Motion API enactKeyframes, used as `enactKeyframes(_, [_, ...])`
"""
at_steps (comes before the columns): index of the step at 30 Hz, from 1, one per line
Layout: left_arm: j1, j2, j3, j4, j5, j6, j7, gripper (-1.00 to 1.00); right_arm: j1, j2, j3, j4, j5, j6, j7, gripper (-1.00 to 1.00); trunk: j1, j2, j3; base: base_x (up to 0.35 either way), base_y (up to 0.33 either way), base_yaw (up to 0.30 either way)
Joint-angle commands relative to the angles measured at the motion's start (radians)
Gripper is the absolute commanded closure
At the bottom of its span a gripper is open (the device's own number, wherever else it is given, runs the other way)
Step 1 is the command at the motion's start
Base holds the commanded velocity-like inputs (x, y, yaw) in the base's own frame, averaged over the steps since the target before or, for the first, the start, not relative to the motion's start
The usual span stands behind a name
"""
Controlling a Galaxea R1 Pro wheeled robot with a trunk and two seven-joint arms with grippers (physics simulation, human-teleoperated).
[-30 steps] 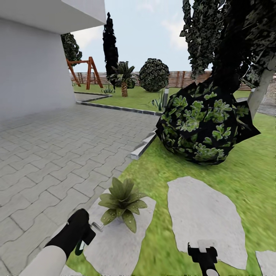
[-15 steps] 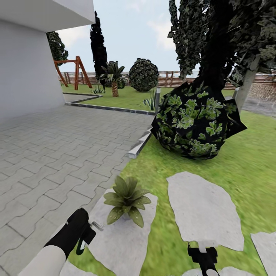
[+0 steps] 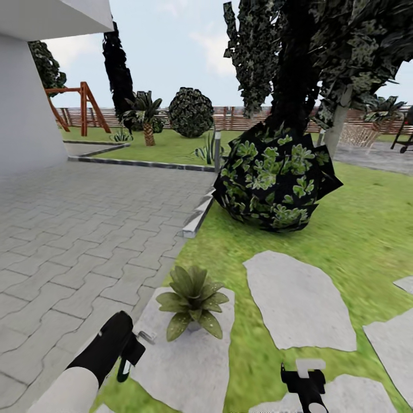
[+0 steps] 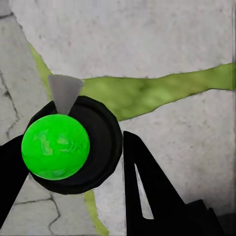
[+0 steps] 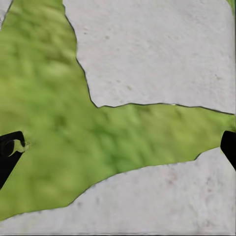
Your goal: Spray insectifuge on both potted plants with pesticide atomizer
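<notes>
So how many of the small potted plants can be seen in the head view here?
1. A potted plant stands on a grey stepping stone, just ahead of the left gripper. The second one may be outside this view.

ground: lawn [image 3: 367, 229] | stepping stones [image 3: 298, 304] | potted plant [image 3: 192, 299] on stone

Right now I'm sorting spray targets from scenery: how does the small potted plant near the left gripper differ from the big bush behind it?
The potted plant is a small, low rosette of pointed light-green leaves; the bush is a big rounded mass of dark foliage with lighter green clusters. The plant sits on a grey stepping stone, close to the left gripper; the bush stands on the lawn, farther back. Both are green and leafy.
</notes>
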Motion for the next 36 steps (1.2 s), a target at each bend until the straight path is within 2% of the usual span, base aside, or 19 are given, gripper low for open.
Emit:
enactKeyframes(1, [-0.002, 0.004, -0.006, -0.002, 0.001, 0.001, -0.010, 1.00, -0.001, 0.000, -0.006, 0.001, 0.011, -0.004, -0.003, -1.00, 0.000, 0.000, -0.001, 0.000, 0.337, -0.258])
enactKeyframes(3, [-0.014, 0.008, -0.009, 0.001, 0.014, 0.006, -0.026, 1.00, -0.001, 0.000, -0.005, 0.001, 0.011, -0.004, -0.003, -1.00, 0.000, 0.000, -0.001, 0.009, 0.337, -0.258])
enactKeyframes(5, [-0.033, 0.006, -0.020, 0.008, 0.004, 0.012, -0.114, 1.00, -0.001, 0.000, -0.006, 0.001, 0.010, -0.004, -0.003, -1.00, 0.000, 0.000, -0.001, 0.101, 0.332, -0.258])
enactKeyframes(8, [-0.093, 0.009, -0.058, 0.013, -0.062, 0.043, -0.239, 1.00, -0.001, 0.000, -0.006, 0.001, 0.010, -0.004, -0.003, -1.00, 0.000, 0.000, -0.001, 0.158, 0.317, -0.258])
enactKeyframes(10, [-0.128, 0.014, -0.076, 0.013, -0.128, 0.075, -0.340, 1.00, -0.001, 0.000, -0.006, 0.001, 0.010, -0.004, -0.003, -1.00, 0.000, 0.000, -0.001, 0.169, 0.310, -0.258])
enactKeyframes(12, [-0.159, 0.016, -0.083, 0.014, -0.214, 0.084, -0.457, 1.00, -0.001, 0.000, -0.007, 0.001, 0.010, -0.004, -0.004, -1.00, 0.000, 0.000, -0.001, 0.171, 0.290, -0.240])
enactKeyframes(13, [-0.178, 0.016, -0.084, 0.013, -0.281, 0.087, -0.523, 1.00, -0.001, 0.000, -0.007, 0.000, 0.009, -0.004, -0.004, -1.00, 0.000, 0.000, -0.001, 0.171, 0.268, -0.122])
enactKeyframes(14, [-0.192, 0.016, -0.084, 0.013, -0.329, 0.088, -0.563, 1.00, -0.001, 0.000, -0.007, 0.000, 0.009, -0.004, -0.004, -1.00, 0.000, 0.000, -0.001, 0.168, 0.255, -0.078])
enactKeyframes(15, [-0.218, 0.014, -0.084, 0.013, -0.430, 0.089, -0.645, 1.00, -0.001, 0.000, -0.007, 0.000, 0.009, -0.004, -0.004, -1.00, 0.000, 0.000, -0.001, 0.158, 0.232, -0.032])
enactKeyframes(17, [-0.238, 0.013, -0.085, 0.005, -0.552, 0.086, -0.773, 1.00, -0.001, -0.001, -0.007, 0.000, 0.010, -0.004, -0.004, -1.00, 0.000, 0.000, -0.001, 0.142, 0.192, -0.011])
enactKeyframes(19, [-0.244, 0.010, -0.085, -0.001, -0.651, 0.084, -0.885, 1.00, -0.001, -0.001, -0.006, 0.001, 0.011, -0.004, -0.004, -1.00, 0.000, 0.000, -0.001, 0.067, 0.072, -0.003])
enactKeyframes(20, [-0.245, 0.005, -0.084, -0.003, -0.680, 0.083, -0.900, 1.00, -0.001, -0.001, -0.005, 0.001, 0.011, -0.004, -0.004, -1.00, 0.000, 0.000, -0.001, 0.020, 0.021, -0.001])
enactKeyframes(23, [-0.246, -0.002, -0.084, -0.003, -0.705, 0.082, -0.900, 1.00, -0.001, -0.001, -0.006, 0.001, 0.011, -0.004, -0.004, -1.00, 0.000, 0.000, -0.001, 0.008, 0.008, 0.000])
enactKeyframes(28, [-0.245, -0.004, -0.082, -0.002, -0.706, 0.082, -0.900, 1.00, -0.001, -0.001, -0.006, 0.000, 0.010, -0.004, -0.004, -1.00, 0.000, 0.000, 0.000, 0.001, 0.001, -0.022])
enactKeyframes(36, [-0.244, -0.003, -0.083, -0.002, -0.711, 0.083, -0.900, 1.00, -0.001, -0.001, -0.009, 0.000, 0.010, -0.004, -0.004, -1.00, 0.000, 0.000, 0.006, 0.000, 0.047, -0.241])
